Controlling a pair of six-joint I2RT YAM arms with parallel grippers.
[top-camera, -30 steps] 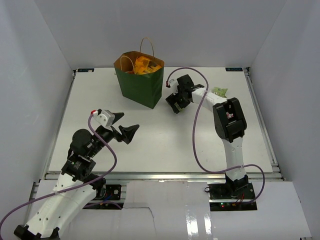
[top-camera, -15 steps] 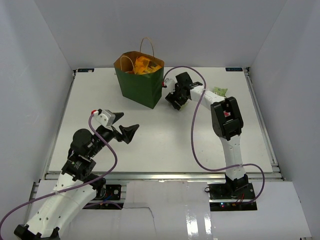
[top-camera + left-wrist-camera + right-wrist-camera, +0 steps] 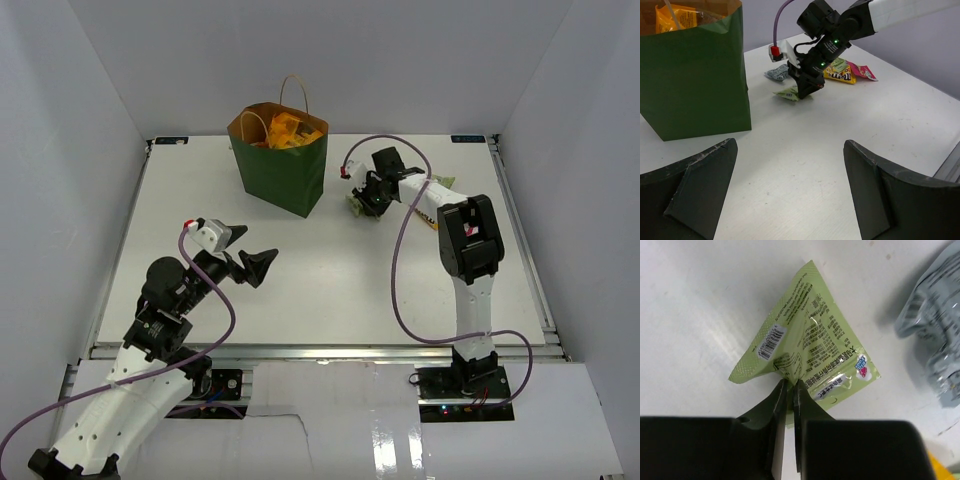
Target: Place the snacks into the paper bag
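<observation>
Our right hand (image 3: 789,382) pinches the light-green packet (image 3: 815,340) by its edge; we should lift gently off the bench (image 3: 300,280), clear the paper bag (image 3: 285,185) rim, then release; our left hand (image 3: 787,145) hangs spread wide.

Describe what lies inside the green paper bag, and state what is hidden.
Inside the paper bag, orange and yellow snack packets show near the top against the brown lining. Anything beneath them and their number are hidden by the bag's walls.
</observation>
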